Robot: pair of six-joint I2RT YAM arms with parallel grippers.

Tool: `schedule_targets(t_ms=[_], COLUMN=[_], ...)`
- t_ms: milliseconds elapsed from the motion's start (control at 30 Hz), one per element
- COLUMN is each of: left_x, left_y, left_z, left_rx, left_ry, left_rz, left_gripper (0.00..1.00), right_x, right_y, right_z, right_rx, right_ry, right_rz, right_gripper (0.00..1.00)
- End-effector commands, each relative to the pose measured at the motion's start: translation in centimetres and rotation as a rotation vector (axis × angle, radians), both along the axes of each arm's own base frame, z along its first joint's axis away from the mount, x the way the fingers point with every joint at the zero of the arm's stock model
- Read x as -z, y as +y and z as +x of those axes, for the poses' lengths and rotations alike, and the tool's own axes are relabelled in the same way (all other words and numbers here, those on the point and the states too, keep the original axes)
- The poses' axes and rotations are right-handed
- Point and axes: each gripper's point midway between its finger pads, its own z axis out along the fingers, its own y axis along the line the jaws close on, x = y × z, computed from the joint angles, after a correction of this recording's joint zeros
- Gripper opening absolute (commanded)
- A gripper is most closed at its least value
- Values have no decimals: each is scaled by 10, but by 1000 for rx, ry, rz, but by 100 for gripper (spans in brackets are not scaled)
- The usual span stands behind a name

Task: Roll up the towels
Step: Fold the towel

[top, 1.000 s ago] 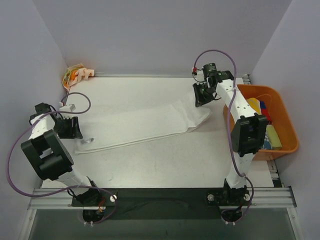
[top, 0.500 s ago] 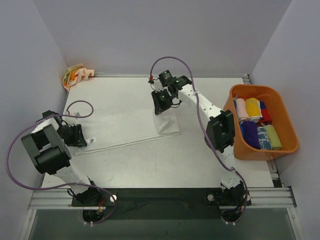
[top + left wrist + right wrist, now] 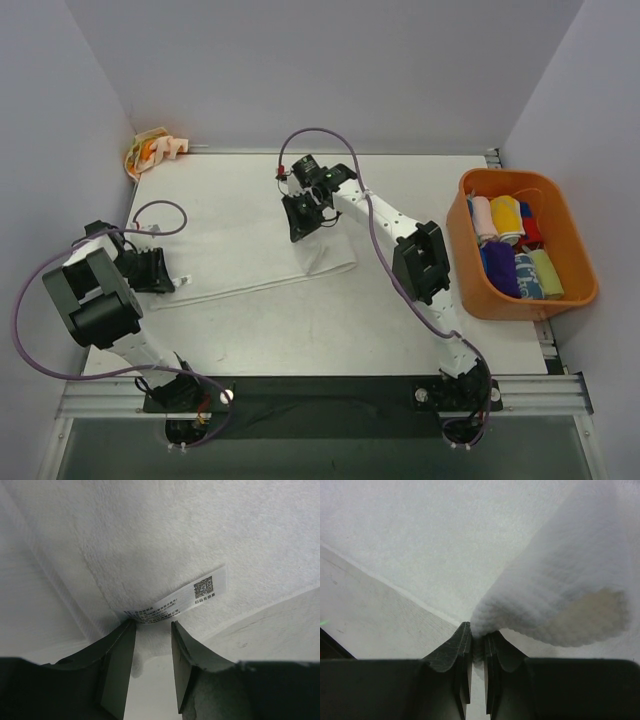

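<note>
A large white towel (image 3: pixel 250 265) lies across the table, and its right end is lifted and folded back over itself. My right gripper (image 3: pixel 300 222) hangs over the fold, shut on a bunched edge of the white towel (image 3: pixel 555 590), which droops to the right of my right gripper (image 3: pixel 477 632). At the towel's left corner my left gripper (image 3: pixel 168 278) is low on the table. In the left wrist view my left gripper (image 3: pixel 152 630) has its jaws apart at the towel's corner (image 3: pixel 150 540), beside the printed label (image 3: pixel 185 597).
A cream towel with orange blotches (image 3: pixel 155 150) sits crumpled in the back left corner. An orange bin (image 3: pixel 540 308) at the right holds several small coloured rolled towels (image 3: pixel 505 215). Walls enclose the table on three sides.
My right gripper has carried the towel's right end leftward, from near the bin to mid-table, folding the towel over. My left gripper has shifted onto the left corner and narrowed on it.
</note>
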Motion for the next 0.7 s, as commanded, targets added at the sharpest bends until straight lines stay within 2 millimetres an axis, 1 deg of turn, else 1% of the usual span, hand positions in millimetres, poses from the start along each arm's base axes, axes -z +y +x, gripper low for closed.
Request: schedule_targets(t_ms=[0,167,333,367,400,433,467,500,567,600,633,667], left_x=[3,-3,-25,-28,-34,-38,-41,-46,-53,-60,-63,-65], left_y=[-5,-7,-19,-20,-23,-26,-28,-30,-34,-34,-35,-34], left_z=[7,9,16,18,19,19,19,19,16,15,14,12], left_rx=[10,17,33,34,39,41,48,54,58,61,64,62], left_ry=[-34,-55,-133,-143,-157,-163,-168,-181,-187,-206,-213,-215], left_rz=[-9,-18,-62,-67,-65,-77,-80,-75,-78,-66,-58,-45], left_gripper=[46,46,47,48,49,49,50,51,51,51,51,51], right_x=[-11,-2,12,15,16,14,9,-2,-19,-42,-54,-61], right_y=[11,24,39,39,39,40,41,40,37,30,26,20], right_z=[6,-1,-11,-12,-11,-10,-11,-9,-9,-4,-2,-3], right_rx=[19,13,16,16,28,28,25,25,20,28,27,17], right_ry=[-11,37,101,105,110,109,117,111,109,82,71,74], right_rz=[44,78,104,101,104,111,126,151,189,222,245,264], right_gripper=[0,0,0,5,15,20,27,37,45,53,56,56])
